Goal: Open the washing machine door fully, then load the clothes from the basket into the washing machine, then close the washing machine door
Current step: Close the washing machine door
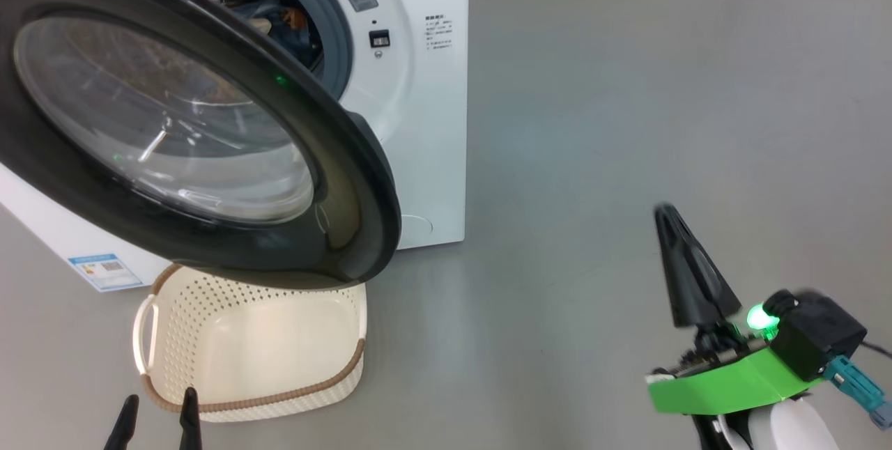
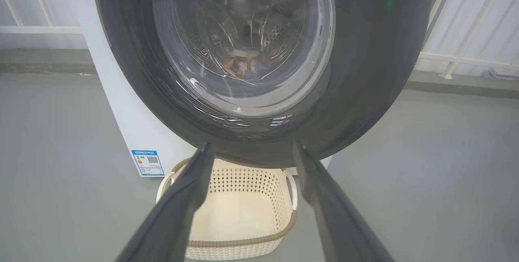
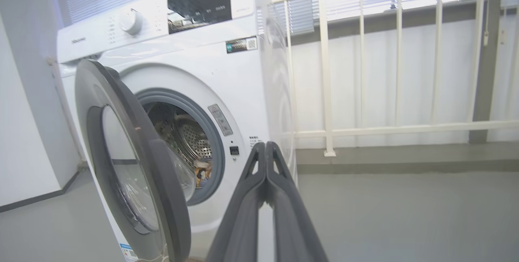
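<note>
The washing machine stands with its door swung out over the basket. The basket looks empty. The clothes lie inside the steel drum and also show through the door glass as clothes. My left gripper hovers open at the basket's near rim, facing the door from below, with the basket between its fingers. My right gripper is shut on nothing, out over the bare floor to the machine's right. In its own view the right gripper points at the machine and door.
Grey floor stretches to the right of the machine. A white railing runs along the back wall behind and beside it. A wall closes the machine's far side. A blue label sits low on the machine's front.
</note>
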`<state>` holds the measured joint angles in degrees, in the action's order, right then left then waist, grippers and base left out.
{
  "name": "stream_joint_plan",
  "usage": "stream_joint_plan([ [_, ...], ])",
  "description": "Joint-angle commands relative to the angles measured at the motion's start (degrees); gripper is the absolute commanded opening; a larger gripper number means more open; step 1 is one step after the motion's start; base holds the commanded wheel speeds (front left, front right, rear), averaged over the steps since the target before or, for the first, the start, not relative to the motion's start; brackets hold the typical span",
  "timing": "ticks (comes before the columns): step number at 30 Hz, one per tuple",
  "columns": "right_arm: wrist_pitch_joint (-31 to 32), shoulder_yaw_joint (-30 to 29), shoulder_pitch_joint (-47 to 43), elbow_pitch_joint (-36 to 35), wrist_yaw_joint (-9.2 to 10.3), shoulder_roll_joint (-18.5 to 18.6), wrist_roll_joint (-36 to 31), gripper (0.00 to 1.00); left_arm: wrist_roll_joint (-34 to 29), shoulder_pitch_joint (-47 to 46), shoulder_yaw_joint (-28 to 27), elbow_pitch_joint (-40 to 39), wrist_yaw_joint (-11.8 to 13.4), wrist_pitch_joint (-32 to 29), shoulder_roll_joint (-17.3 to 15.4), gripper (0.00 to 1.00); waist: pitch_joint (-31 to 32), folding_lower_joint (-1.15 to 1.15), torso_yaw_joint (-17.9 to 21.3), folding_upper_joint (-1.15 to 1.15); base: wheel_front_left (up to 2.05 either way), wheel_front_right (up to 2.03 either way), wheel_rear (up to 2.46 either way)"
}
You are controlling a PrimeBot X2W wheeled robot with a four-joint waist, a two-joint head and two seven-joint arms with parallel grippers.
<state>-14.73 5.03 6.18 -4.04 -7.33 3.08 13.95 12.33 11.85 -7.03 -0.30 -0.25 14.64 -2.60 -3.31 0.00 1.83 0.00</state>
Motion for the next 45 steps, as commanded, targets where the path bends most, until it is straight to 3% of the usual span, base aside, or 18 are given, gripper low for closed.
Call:
stream_joint_plan([
  [1,-0.27,3.19,2.78,-4.43,-0.16,0.12,0.73,0.00,0.32,-1.50,-1.66,-1.68,0.22,0.36,-0.28,1.00,-0.38,0.00,-0.35,0.00,0.00,0.00,0.00],
  [11,-0.27,16.39,7.79,-15.28,-0.16,7.20,3.35,0.00,0.20,-3.78,-1.03,-1.59,-0.29,0.36,-0.28,1.00,-2.19,0.00,-4.03,0.00,0.00,0.00,0.00],
  [17,-0.27,26.13,10.97,-13.58,-0.16,12.36,3.47,0.00,0.81,-4.63,-0.06,-1.70,-0.56,0.36,-0.28,1.00,-2.95,0.00,-6.66,0.00,0.00,0.00,0.00],
  [24,-0.27,33.31,13.96,-8.33,-0.16,14.72,4.74,0.00,0.90,-6.07,1.11,-2.29,-0.89,0.36,-0.28,1.00,-4.03,0.00,-10.72,0.00,0.00,0.00,0.00],
  [34,-0.27,40.15,16.79,-0.29,-0.16,16.97,6.39,0.00,2.34,-8.23,4.09,-4.15,-0.35,0.36,-0.28,1.00,-8.07,0.00,-15.66,0.00,0.00,0.00,0.00],
  [45,-0.27,38.77,22.01,6.28,-0.16,17.66,6.50,0.00,4.56,-12.48,8.86,-5.24,1.62,0.36,-0.28,1.00,-16.30,0.00,-17.84,0.00,0.00,0.00,0.00],
])
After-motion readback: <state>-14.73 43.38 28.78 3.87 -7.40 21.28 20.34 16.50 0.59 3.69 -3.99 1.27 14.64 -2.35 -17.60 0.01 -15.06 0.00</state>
